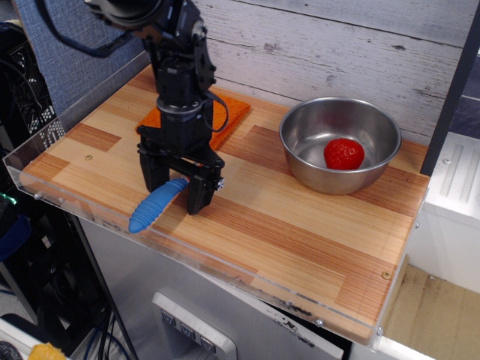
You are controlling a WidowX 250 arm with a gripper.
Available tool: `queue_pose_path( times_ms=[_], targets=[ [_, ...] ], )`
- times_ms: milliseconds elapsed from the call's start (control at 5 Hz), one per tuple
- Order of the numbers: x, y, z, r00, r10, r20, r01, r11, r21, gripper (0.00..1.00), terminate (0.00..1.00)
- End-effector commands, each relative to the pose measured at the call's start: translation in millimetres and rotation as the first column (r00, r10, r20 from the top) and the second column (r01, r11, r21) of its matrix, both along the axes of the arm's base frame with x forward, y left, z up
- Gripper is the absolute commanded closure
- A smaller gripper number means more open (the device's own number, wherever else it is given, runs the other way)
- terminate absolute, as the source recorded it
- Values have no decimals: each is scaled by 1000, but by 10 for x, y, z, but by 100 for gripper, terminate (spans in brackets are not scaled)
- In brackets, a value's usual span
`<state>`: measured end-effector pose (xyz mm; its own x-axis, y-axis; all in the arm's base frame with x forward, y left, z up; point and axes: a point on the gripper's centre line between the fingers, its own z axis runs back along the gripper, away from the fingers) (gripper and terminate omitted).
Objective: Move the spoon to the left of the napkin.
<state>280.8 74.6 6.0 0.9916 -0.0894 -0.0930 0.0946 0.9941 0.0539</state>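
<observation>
The spoon [154, 206] lies on the wooden table near the front left edge, its blue ribbed handle pointing down-left; its metal head is hidden behind my gripper. My gripper [177, 194] is open and straddles the head end of the spoon, one finger on each side, low over the table. The orange napkin [225, 120] lies behind the gripper near the back wall, partly hidden by the arm.
A steel bowl [315, 169] with a red strawberry [343, 153] stands at the back right. A clear acrylic rim [90, 214] runs along the table's front and left edges. The plank wall [337, 52] stands right behind.
</observation>
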Motion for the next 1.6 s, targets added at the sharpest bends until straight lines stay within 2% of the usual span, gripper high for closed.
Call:
queue_pose_path(
  times_ms=[0,200,600,800,1200,1400],
  targets=[
    [53,-10,129,998,0,58,-2,1000,18,100,0],
    [17,15,262,996,-2,91,1,1000,16,100,0],
    [-53,135,741,981,-17,193,17,1000,2,100,0],
    [47,416,784,980,38,197,-41,999,9,100,0],
    [443,1074,520,972,150,183,-162,985,53,100,0],
    [525,1249,389,965,195,178,-210,975,70,100,0]
  ],
)
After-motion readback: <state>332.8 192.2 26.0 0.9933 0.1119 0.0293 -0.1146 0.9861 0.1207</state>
